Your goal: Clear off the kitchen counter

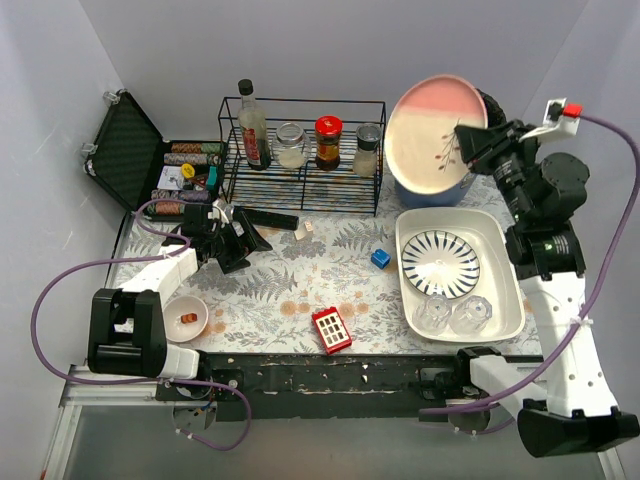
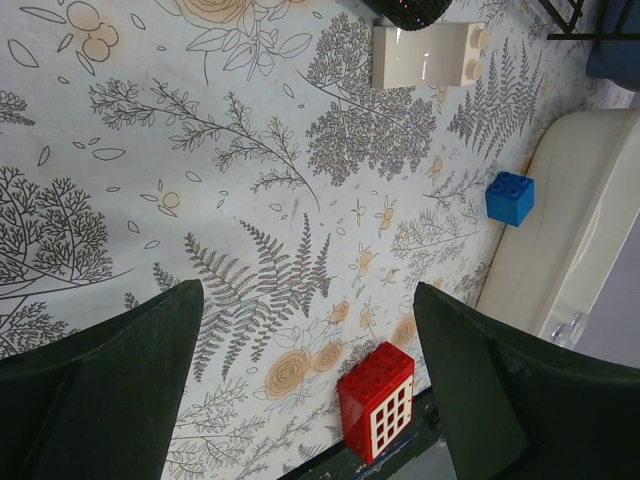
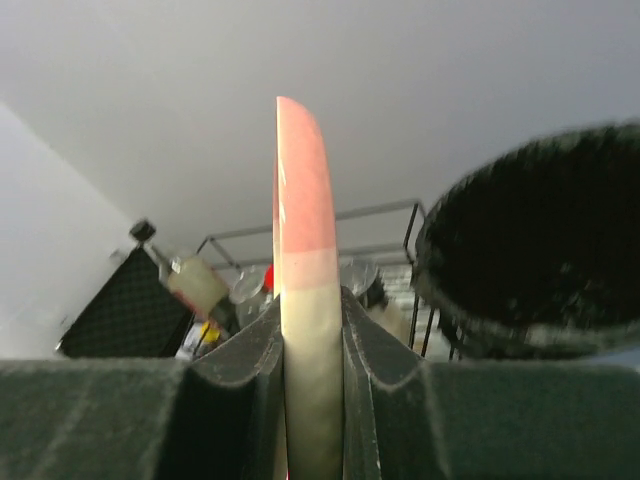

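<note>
The right gripper (image 1: 468, 140) pinches a pink-and-cream plate (image 1: 430, 135) on edge, raised just behind the tub (image 1: 500, 232). The left gripper (image 1: 245, 240) hangs spread wide, well left of the tub, over the counter (image 1: 280, 285) the tub sits on. A blue block (image 1: 380, 258) lies just left of the tub.

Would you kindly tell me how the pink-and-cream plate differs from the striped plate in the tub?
The pink-and-cream plate is pinched at its rim by the right end effector and held up at a tilt, while the striped plate lies flat and free in the white tub. The pink-and-cream plate has two plain colour bands and a small sprig, while the striped plate has dark radial stripes. Both are round.
</note>
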Available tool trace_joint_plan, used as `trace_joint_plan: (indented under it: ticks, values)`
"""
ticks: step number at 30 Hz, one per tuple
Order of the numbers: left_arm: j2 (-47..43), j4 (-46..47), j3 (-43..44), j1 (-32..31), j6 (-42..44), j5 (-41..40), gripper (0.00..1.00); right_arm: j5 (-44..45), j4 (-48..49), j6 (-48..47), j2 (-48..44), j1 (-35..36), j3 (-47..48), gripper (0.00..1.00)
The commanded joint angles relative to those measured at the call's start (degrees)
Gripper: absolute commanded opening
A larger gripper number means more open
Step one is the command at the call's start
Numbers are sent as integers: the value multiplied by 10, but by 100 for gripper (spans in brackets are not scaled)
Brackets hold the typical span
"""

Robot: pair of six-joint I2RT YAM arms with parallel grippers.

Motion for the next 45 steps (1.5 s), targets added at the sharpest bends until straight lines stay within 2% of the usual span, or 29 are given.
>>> trace_joint_plan:
  ticks: [1,13,21,25,28,37,45]
  values:
    - [-1,10,13,3,3,16,86,-47,33,117,-67,-4,-59,1]
    - [1,13,14,3,-1,31,84,-44,-65,210,-191,-25,-199,1]
    - [16,13,18,3,1,46,84,-60,-99,234,-210,-35,-261,1]
    - [20,15,25,3,-1,48,83,-113,-85,247,-198,-69,-298,1]
    - [21,16,26,3,1,49,83,-217,-40,282,-198,-157,-348,1]
    - [22,20,17,3,5,53,83,-270,95,364,-178,-206,-437,1]
    - [27,19,18,3,14,62,83,-254,62,339,-169,-246,-433,1]
